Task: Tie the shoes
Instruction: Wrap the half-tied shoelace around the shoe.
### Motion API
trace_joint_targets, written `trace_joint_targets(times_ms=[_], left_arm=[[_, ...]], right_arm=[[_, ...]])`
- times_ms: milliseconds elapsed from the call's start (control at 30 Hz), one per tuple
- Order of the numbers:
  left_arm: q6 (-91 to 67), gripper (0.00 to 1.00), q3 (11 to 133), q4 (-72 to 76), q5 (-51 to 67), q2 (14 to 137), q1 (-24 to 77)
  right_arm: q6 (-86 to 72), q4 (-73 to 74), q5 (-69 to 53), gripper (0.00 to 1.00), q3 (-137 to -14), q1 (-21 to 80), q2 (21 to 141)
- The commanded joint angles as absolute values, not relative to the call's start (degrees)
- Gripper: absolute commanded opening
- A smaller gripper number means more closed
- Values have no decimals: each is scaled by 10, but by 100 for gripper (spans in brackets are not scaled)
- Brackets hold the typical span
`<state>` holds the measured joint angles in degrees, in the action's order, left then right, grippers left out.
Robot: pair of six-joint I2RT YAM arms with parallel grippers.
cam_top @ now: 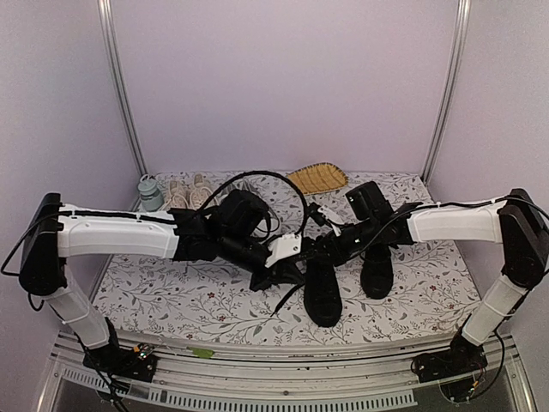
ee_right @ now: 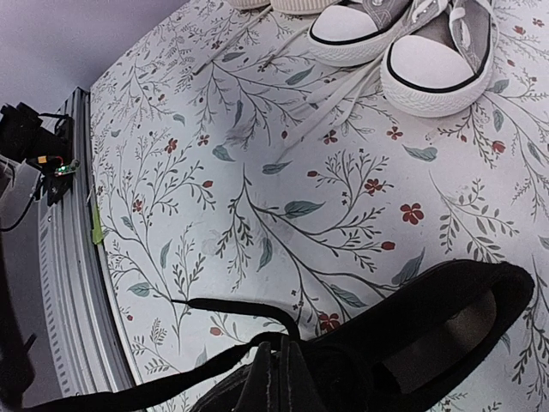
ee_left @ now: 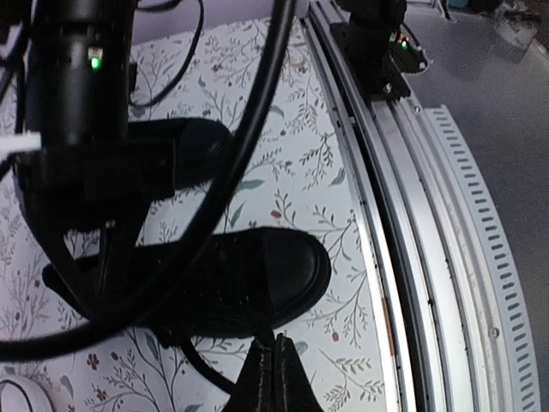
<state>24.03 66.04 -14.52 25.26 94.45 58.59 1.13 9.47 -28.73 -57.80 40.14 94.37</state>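
Two black sneakers stand side by side near the table's front, the left one (cam_top: pixel 323 293) and the right one (cam_top: pixel 377 271). My left gripper (cam_top: pixel 276 276) is just left of the left shoe. In the left wrist view the gripper (ee_left: pixel 274 348) is shut, with a black lace (ee_left: pixel 273 331) running from the shoe's side (ee_left: pixel 257 283) into its tips. My right gripper (cam_top: pixel 316 247) hovers over that shoe's opening. In the right wrist view the gripper (ee_right: pixel 287 352) is shut on a black lace (ee_right: pixel 171 378) beside the shoe (ee_right: pixel 429 339). The second shoe (ee_left: pixel 193 146) lies beyond.
A grey pair with white toe caps (ee_right: pixel 429 60) and a beige pair (cam_top: pixel 189 194) stand at the back of the floral cloth (cam_top: pixel 171 300). A woven straw piece (cam_top: pixel 317 178) and a pale jar (cam_top: pixel 151 193) are at the back. The metal front rail (ee_left: pixel 412 215) is close.
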Motion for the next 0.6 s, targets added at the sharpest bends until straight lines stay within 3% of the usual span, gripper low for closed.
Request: trace_joint_targets(times_ms=[0,133,267,433,567], left_arm=[[212,0,671,-5,287,960,611],[208,0,687,100,278,1020,639],[207,0,736,95,299,1075,654],[226,0,710,148,323,1079,661],[218,0,697,217,271,1090,663]], right_arm=[[-32,97,-285,1,-593,386,954],[-41,98,-282,1,-593,383,961],[-54,91,-298,1,-587,375,952],[-65,79,-324,1,-575,365,935],[-56,85,-326,1,-578,365,943]])
